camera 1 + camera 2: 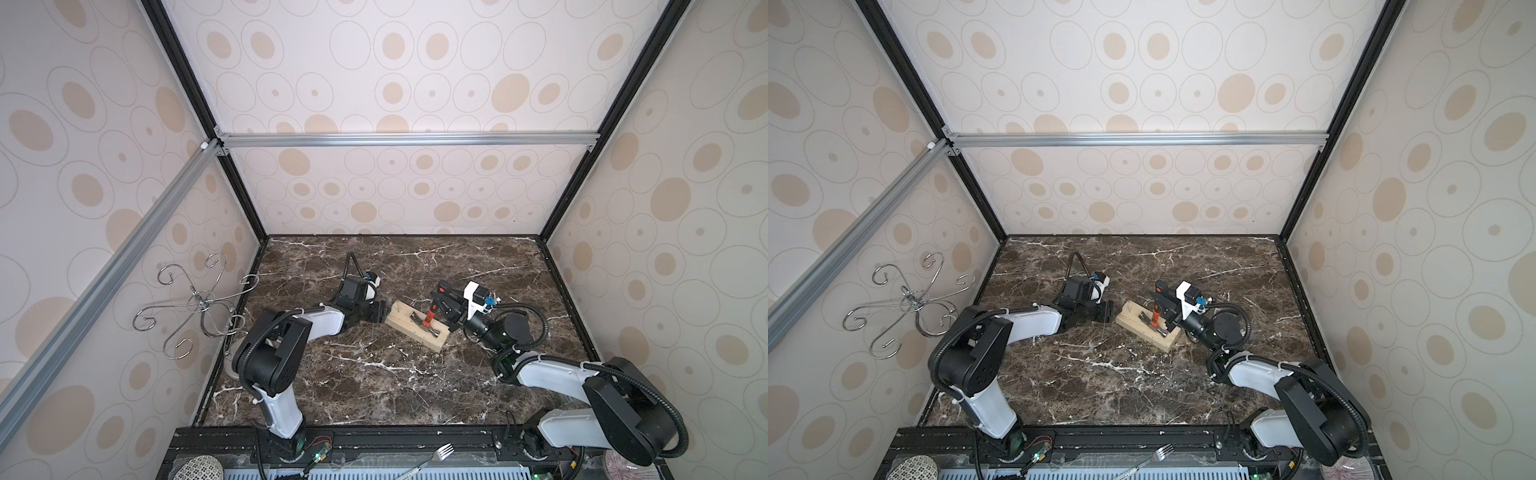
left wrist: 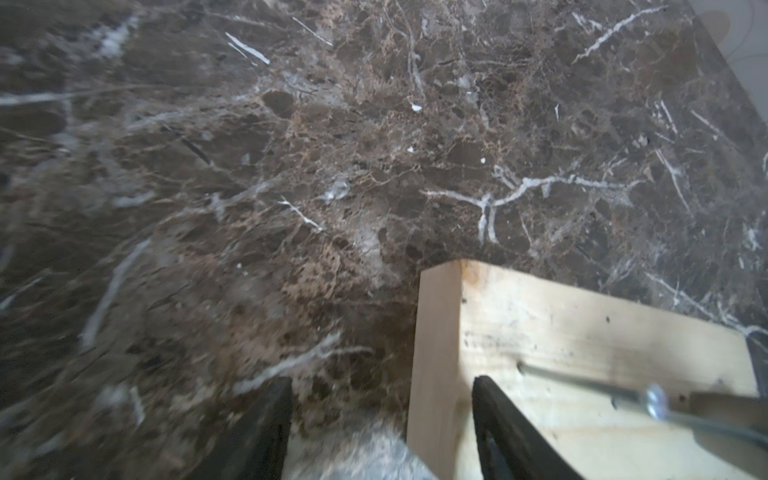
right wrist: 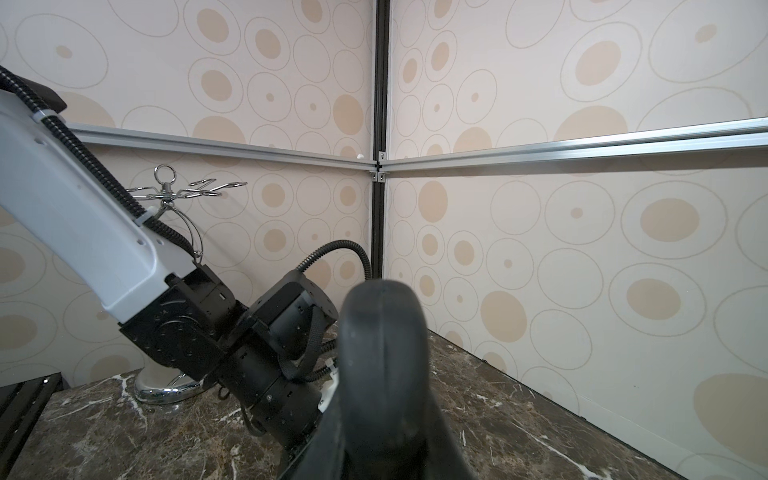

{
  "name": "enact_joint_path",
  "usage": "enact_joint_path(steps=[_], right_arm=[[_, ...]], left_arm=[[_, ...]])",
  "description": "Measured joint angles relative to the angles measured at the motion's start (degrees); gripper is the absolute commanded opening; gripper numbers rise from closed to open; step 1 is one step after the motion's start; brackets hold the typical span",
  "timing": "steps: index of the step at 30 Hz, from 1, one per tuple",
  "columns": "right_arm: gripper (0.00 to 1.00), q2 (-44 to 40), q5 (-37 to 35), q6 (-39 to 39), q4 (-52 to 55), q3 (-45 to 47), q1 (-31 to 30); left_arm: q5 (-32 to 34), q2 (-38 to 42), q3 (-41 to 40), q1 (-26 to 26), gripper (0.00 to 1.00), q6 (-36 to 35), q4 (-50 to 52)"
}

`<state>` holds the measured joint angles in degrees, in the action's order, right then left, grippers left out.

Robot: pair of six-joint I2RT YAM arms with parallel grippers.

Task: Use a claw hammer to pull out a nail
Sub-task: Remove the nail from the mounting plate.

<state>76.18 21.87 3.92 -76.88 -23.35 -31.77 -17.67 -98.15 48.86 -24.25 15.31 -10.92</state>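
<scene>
A pale wooden block lies mid-table in both top views. The claw hammer rests across it, silver head down on the wood, orange-red handle rising toward my right gripper, which is shut on the handle. In the right wrist view the handle's black end sticks out between the fingers. My left gripper is open at the block's left end, one finger over the top face of the wooden block, the other over the marble. A shiny nail leans out of the wood, its head next to the hammer's claw.
A chrome hook stand stands at the left wall, close behind the left arm. A silver fork lies on the front rail. Patterned walls enclose the marble table on three sides.
</scene>
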Motion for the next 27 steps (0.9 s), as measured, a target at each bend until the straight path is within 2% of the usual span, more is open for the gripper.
enact_joint_path(steps=[8, 15, 22, 27], right_arm=[[0.00, 1.2, 2.8, -0.8, 6.9, -5.0, 0.0], [0.00, 6.7, 6.7, -0.6, 8.0, -10.0, 0.1], [0.00, 14.8, 11.6, 3.2, 2.5, -15.3, 1.7], [0.00, 18.2, 13.9, 4.6, 1.3, -18.5, 2.0]], left_arm=[[-0.6, 15.6, -4.8, -0.9, 0.70, -11.2, -7.2], [1.1, 27.4, -18.3, -5.5, 0.75, -22.6, -20.1], [-3.7, 29.5, -21.2, -7.1, 0.73, -30.9, -25.1], [-6.8, 26.9, -20.6, -7.4, 0.67, -33.5, -28.3]])
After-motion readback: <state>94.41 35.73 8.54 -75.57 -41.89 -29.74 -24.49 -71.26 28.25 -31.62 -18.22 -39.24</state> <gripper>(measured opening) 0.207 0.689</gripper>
